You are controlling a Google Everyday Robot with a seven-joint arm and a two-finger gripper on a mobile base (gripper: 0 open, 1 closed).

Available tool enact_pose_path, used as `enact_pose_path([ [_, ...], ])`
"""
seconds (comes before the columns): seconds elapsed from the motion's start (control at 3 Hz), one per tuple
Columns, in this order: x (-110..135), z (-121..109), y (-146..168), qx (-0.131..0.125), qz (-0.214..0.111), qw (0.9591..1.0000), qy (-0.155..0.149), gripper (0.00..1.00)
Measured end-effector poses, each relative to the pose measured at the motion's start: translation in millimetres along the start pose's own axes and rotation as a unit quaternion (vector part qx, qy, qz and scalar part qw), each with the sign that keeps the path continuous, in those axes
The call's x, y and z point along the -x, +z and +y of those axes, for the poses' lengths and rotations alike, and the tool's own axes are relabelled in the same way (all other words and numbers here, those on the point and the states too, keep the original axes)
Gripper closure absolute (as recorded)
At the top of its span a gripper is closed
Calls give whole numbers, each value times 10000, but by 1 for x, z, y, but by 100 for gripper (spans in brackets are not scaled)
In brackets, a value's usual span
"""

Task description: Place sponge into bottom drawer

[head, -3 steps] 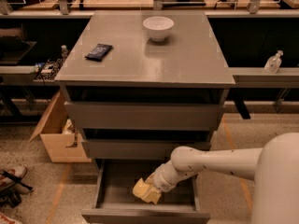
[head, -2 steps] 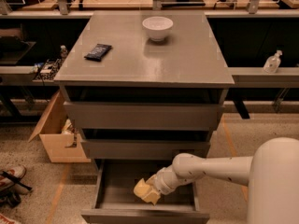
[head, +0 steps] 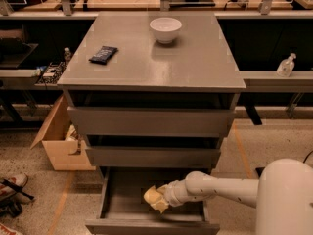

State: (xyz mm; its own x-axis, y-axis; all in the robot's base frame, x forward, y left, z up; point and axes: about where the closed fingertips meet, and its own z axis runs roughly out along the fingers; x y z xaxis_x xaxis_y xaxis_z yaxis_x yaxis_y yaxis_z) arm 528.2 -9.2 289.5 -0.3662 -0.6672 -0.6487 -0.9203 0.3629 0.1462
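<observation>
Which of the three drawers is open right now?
The bottom drawer: pulled out, its inside showing; the middle drawer and top drawer show only their fronts. The gripper is over its floor, the sponge at its tip.

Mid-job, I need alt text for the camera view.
The arm reaches into the open bottom drawer, its tool at the pale yellow sponge inside. On the grey cabinet above sit a white bowl and a dark packet.
</observation>
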Motion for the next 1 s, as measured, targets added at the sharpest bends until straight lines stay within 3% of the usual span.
enact_pose_path([
  [0.67,-26,-25,32,-285,-564,9959,643,100],
  [1.0,-32,-34,45,-416,-651,9923,969,100],
])
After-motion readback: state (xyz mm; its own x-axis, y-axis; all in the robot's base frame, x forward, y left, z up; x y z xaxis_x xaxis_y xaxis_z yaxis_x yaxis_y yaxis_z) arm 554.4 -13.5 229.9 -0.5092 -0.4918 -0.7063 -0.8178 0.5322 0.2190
